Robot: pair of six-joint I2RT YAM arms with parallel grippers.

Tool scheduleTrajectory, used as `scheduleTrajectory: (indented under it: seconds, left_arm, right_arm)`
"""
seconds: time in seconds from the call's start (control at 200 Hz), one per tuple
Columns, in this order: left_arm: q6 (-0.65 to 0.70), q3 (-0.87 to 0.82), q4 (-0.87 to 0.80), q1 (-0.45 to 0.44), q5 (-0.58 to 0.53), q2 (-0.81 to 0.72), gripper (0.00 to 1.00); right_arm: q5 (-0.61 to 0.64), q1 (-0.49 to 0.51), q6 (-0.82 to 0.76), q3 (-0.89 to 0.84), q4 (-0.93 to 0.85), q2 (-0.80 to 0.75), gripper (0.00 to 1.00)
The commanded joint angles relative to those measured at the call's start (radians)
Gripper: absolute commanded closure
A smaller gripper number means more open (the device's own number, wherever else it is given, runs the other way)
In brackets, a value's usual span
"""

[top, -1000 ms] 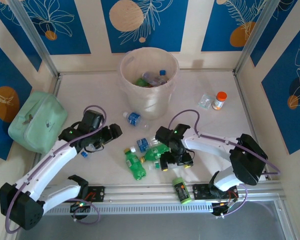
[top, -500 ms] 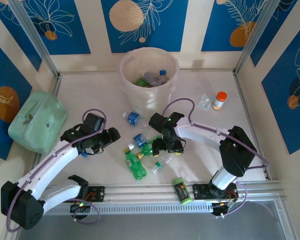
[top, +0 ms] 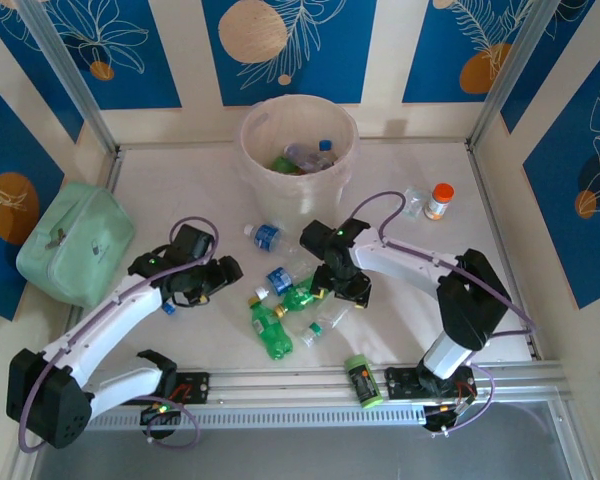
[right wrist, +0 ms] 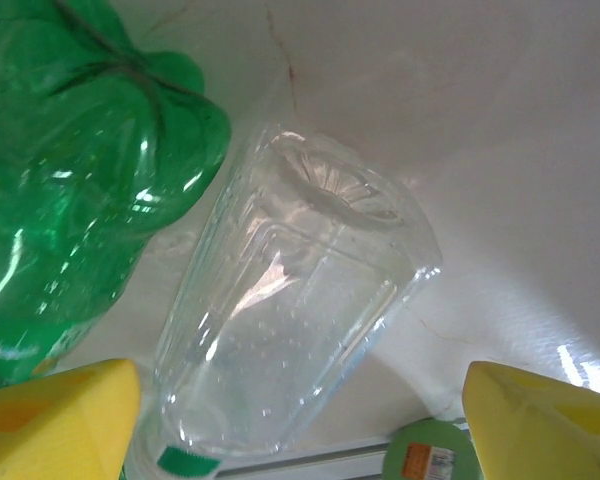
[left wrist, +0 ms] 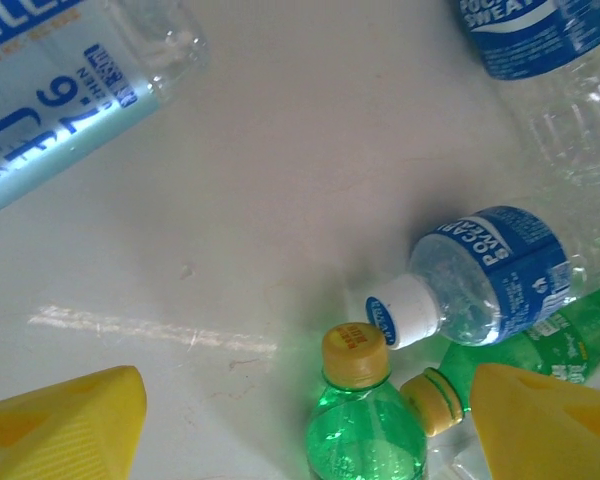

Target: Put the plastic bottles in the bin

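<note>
A Pocari bottle (left wrist: 490,265), its blue label reading "POCARI SWEAT", lies white-capped beside two yellow-capped green bottles (left wrist: 365,430). A second bottle (left wrist: 550,40) nearby shows "SWEAT". The left gripper (left wrist: 305,400) hangs above them, spread wide and holding nothing. The clear bottle (right wrist: 290,300) lies between the wide-apart fingers of the right gripper (right wrist: 300,375), ungripped. The bin (top: 298,205) stands beyond the pile, with bottles inside.
</note>
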Motion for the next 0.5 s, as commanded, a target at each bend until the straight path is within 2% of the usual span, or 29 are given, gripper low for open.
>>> scheduleTrajectory:
  seconds: [0.0, 0.17, 0.495]
  left_arm:
    - [0.025, 0.032, 0.002, -0.005, -0.009, -0.004, 0.16]
    - [0.026, 0.032, -0.01, -0.004, -0.025, -0.011, 0.16]
    - [0.017, 0.014, -0.018, -0.003, -0.033, -0.02, 0.17]
  right_arm:
    - [-0.035, -0.008, 0.067, -0.012, 0.005, 0.034, 0.16]
    - [-0.079, -0.04, 0.066, -0.046, 0.033, 0.076, 0.21]
    - [-0.082, -0.074, 0.052, -0.072, 0.069, 0.1, 0.29]
